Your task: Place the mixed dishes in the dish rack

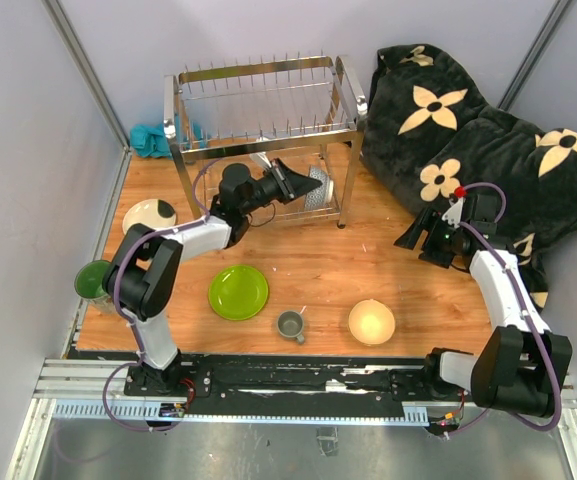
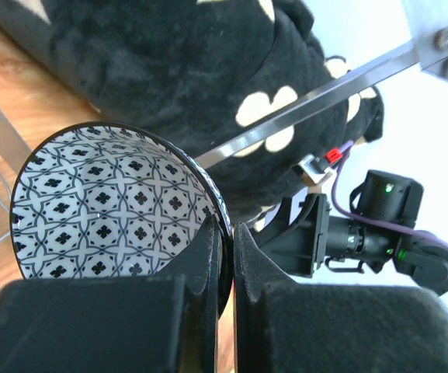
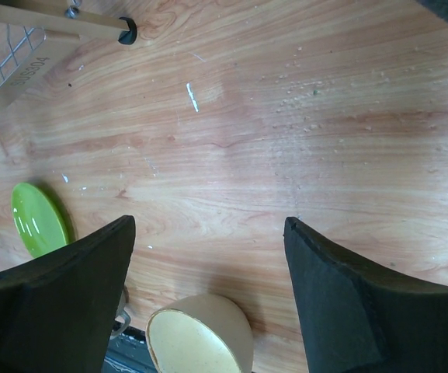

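My left gripper (image 1: 295,182) is shut on the rim of the blue-patterned small bowl (image 1: 316,187), holding it on edge under the top tier of the chrome dish rack (image 1: 181,83). In the left wrist view the jaws (image 2: 227,237) pinch the bowl's rim (image 2: 107,206). My right gripper (image 1: 417,236) is open and empty above the table at the right. The lime-green plate (image 1: 238,292), small grey mug (image 1: 290,324) and cream-yellow bowl (image 1: 371,321) sit near the front. The cream plate with black patch (image 1: 149,215) and the white mug with green inside (image 1: 93,280) are at the left.
A black blanket with cream flowers (image 1: 488,130) fills the back right. A teal cloth (image 1: 151,140) lies behind the rack's left leg. The right wrist view shows its open gripper (image 3: 210,225), the cream-yellow bowl (image 3: 200,338), the green plate (image 3: 39,217) and a rack foot (image 3: 127,31).
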Tool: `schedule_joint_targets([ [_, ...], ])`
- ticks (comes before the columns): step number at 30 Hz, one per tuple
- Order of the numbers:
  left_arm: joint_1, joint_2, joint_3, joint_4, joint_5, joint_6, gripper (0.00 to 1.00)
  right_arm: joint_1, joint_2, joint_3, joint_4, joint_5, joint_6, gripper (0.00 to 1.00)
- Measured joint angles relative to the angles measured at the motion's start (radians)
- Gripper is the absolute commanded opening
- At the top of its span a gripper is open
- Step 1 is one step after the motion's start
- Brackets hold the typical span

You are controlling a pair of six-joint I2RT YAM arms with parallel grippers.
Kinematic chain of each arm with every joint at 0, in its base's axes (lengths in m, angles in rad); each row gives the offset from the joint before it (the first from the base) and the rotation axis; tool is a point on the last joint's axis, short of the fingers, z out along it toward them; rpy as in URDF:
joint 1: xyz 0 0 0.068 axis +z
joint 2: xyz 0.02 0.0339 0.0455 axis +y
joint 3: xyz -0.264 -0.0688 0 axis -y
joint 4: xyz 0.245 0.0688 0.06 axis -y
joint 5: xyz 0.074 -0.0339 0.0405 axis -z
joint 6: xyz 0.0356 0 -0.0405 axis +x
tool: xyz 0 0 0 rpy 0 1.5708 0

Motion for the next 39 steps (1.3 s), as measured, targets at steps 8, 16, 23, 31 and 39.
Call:
schedule_joint_targets([
  [8, 0.045, 0.122, 0.041, 0.229, -0.022, -0.145, 0.0, 0.0, 0.003, 0.0, 0.013, -0.007, 0.014, 0.79],
  [16, 0.077, 0.298, 0.19, 0.249, -0.044, -0.208, 0.01, 0.0, 0.017, 0.018, 0.027, -0.005, 0.036, 0.79],
  [23, 0.088, 0.351, 0.347, 0.24, -0.056, -0.223, 0.01, 0.0, 0.05, 0.043, 0.029, 0.004, 0.042, 0.79],
  [31, 0.107, 0.485, 0.495, 0.247, -0.088, -0.301, 0.0, 0.0, 0.092, 0.086, 0.048, 0.013, 0.051, 0.79],
  [39, 0.134, 0.616, 0.671, 0.149, -0.082, -0.34, 0.01, 0.0, 0.13, 0.108, 0.057, 0.028, 0.052, 0.79],
])
